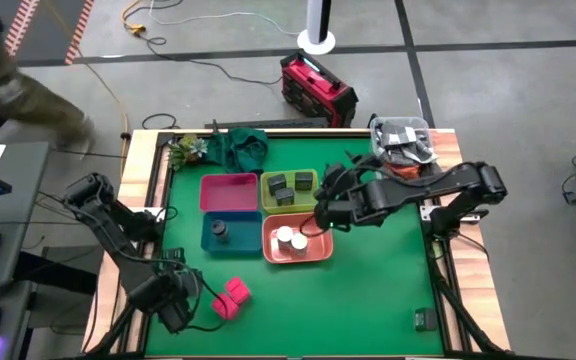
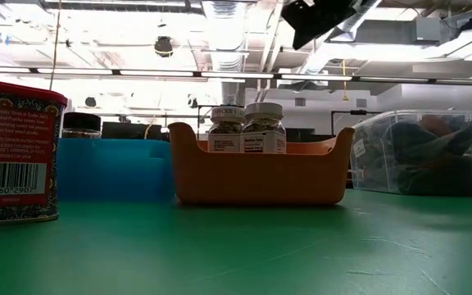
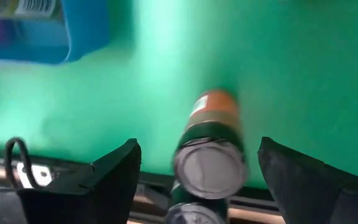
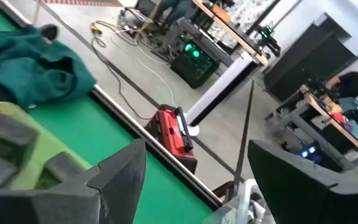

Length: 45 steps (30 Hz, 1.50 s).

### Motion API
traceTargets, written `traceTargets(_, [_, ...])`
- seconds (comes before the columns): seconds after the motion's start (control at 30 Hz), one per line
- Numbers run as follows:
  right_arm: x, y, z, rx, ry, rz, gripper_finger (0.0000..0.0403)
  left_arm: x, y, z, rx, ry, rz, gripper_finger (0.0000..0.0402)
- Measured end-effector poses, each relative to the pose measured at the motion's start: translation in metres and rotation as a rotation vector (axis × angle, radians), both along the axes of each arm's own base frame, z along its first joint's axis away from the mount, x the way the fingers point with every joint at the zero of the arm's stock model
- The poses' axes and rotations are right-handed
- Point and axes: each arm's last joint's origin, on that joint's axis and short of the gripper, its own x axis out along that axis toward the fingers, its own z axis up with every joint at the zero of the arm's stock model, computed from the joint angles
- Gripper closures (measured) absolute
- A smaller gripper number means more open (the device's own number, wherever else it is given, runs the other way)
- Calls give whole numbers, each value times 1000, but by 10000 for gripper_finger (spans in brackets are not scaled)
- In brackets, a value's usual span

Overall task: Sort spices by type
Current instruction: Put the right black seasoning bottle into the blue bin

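The green table point(image 1: 368, 290) carries four bins, with the right gripper point(image 1: 320, 213) spread open above the orange bin point(image 1: 318, 252) holding two white-topped jars point(image 1: 290, 239). Left of that bin, near the table's front edge, the left gripper point(image 3: 194, 171) is open above a grey-lidded jar point(image 3: 210, 152), just beside the pink packets point(image 1: 233, 296).

four bins point(image 1: 228, 192), two white-topped jars point(image 1: 290, 239), two pink packets point(image 1: 231, 297)

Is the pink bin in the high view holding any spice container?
No. The pink bin shows only its bare floor, while the green bin, blue bin and orange bin each hold jars.
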Motion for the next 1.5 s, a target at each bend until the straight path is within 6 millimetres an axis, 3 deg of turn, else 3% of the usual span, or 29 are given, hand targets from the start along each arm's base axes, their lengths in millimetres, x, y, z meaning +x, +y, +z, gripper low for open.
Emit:
traceTargets(0.67, [1,3,0,37,-9,23,86,-7,5,-49,-56,87,-14,95])
traceTargets(1.03, [1,3,0,36,-7,24,86,0,12,-52,-54,94,-30,210])
traceTargets(1.23, [1,3,0,35,-4,26,86,1,17,-43,-89,63,-18,211])
traceTargets(1.5, [1,3,0,35,-4,26,86,3,47,5,-127,-98,53,199])
